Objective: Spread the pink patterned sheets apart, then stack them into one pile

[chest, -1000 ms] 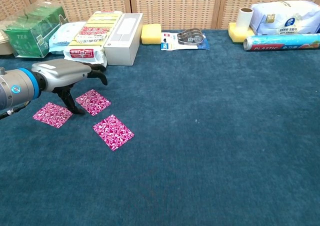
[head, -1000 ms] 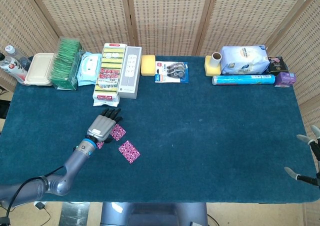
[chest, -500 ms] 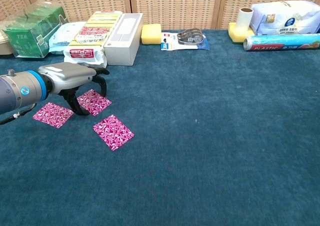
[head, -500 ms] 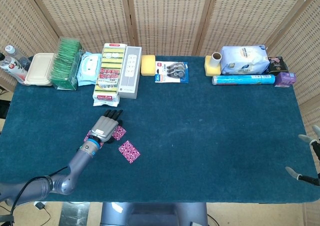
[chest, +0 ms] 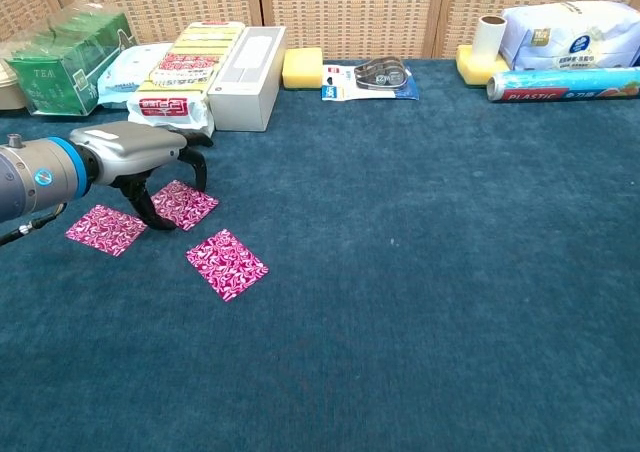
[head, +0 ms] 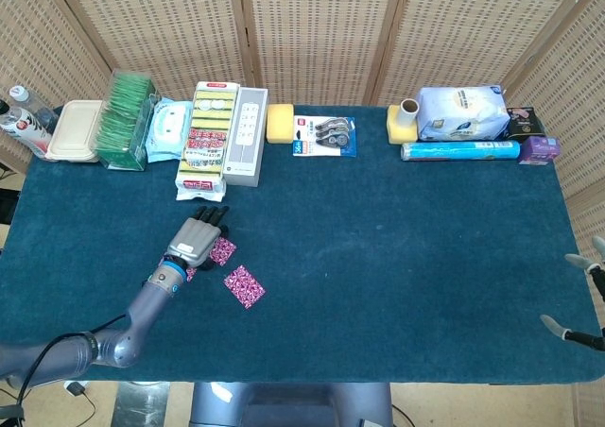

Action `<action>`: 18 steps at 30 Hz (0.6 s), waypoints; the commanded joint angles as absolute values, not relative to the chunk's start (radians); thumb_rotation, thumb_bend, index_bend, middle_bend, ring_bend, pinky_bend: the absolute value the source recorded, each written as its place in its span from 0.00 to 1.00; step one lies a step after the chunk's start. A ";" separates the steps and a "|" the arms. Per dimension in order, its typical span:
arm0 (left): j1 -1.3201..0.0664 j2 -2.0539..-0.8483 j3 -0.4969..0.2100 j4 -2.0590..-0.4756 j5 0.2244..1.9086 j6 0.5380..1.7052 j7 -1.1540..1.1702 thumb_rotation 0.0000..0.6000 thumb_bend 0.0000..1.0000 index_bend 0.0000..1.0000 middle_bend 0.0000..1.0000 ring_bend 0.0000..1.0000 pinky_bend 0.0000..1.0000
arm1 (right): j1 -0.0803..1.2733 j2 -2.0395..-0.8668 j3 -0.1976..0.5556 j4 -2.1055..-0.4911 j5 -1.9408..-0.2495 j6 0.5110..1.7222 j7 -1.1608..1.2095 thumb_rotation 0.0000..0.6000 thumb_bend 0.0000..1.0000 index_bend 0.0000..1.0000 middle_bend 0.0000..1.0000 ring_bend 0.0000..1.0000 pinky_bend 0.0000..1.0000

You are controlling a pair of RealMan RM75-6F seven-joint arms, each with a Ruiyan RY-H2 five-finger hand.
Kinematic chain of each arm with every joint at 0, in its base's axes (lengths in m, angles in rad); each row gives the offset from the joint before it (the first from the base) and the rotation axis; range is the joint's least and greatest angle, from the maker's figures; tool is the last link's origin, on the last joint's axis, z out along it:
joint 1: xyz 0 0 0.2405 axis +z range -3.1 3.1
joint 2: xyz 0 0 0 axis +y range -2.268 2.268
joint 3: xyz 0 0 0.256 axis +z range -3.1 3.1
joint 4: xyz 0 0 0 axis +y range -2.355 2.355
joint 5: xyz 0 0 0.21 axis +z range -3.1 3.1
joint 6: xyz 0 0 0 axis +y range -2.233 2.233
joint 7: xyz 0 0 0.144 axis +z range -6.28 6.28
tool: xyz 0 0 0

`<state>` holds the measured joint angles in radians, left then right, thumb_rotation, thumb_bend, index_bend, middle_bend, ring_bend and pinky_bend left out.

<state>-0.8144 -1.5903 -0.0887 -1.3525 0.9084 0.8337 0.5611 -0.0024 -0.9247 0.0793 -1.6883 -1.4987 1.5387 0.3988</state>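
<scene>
Nearest lies the near sheet (chest: 227,264), flat on the table (chest: 420,302), its long axis running from far-left to near-right, well clear of the other two. Beyond it and to the left, the left sheet (chest: 105,229) lies alone; the far sheet (chest: 185,204) lies just right of that one, and the left hand (chest: 140,157) hangs directly over it, fingers (chest: 150,208) curled downward with the thumb tip at the far sheet's near-left edge and another fingertip at its far-right edge. Whether those tips touch the sheet or grip anything I cannot tell. In the head view the same hand (head: 195,241) covers most of the left sheet, with the near sheet (head: 244,286) just to its near right. The right hand (head: 584,299) shows only at the right edge of the table, fingers apart and holding nothing, far from all three sheets, so the left hand is plainly the one placed for stacking. The sheets already lie separate; gathering them seems to be the step in hand.

Against a second ago, the sheets have not shifted; the left hand is in about the same place and its fingers still curl over the far sheet.
</scene>
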 commanded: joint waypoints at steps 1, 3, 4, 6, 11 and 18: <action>-0.815 -1.580 -0.088 -1.365 0.906 0.840 0.565 1.00 0.23 0.35 0.00 0.00 0.05 | -0.003 -0.925 0.078 -1.688 -1.500 1.539 0.400 1.00 0.00 0.21 0.00 0.00 0.00; -0.817 -1.573 -0.086 -1.375 0.903 0.844 0.574 1.00 0.23 0.35 0.00 0.00 0.05 | -0.003 -0.925 0.078 -1.688 -1.501 1.540 0.399 1.00 0.00 0.21 0.00 0.00 0.00; -0.818 -1.569 -0.086 -1.382 0.899 0.846 0.578 1.00 0.23 0.35 0.00 0.00 0.05 | -0.003 -0.926 0.078 -1.688 -1.500 1.540 0.399 1.00 0.00 0.21 0.00 0.00 0.00; -0.821 -1.563 -0.085 -1.395 0.890 0.851 0.589 1.00 0.23 0.35 0.00 0.00 0.05 | -0.003 -0.926 0.079 -1.687 -1.500 1.540 0.400 1.00 0.00 0.21 0.00 0.00 0.00; -0.839 -1.530 -0.084 -1.477 0.839 0.862 0.644 1.00 0.23 0.35 0.00 0.00 0.05 | -0.004 -0.924 0.078 -1.689 -1.501 1.542 0.402 1.00 0.00 0.21 0.00 0.00 0.00; -0.879 -1.499 -0.079 -1.615 0.745 0.912 0.753 1.00 0.23 0.35 0.00 0.00 0.05 | -0.007 -0.922 0.078 -1.688 -1.503 1.546 0.410 1.00 0.00 0.21 0.00 0.00 0.00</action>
<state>-0.8643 -1.5101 -0.0823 -1.5837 0.7676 0.8929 0.7258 -0.0067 -0.9221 0.0783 -1.6882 -1.5031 1.5462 0.4094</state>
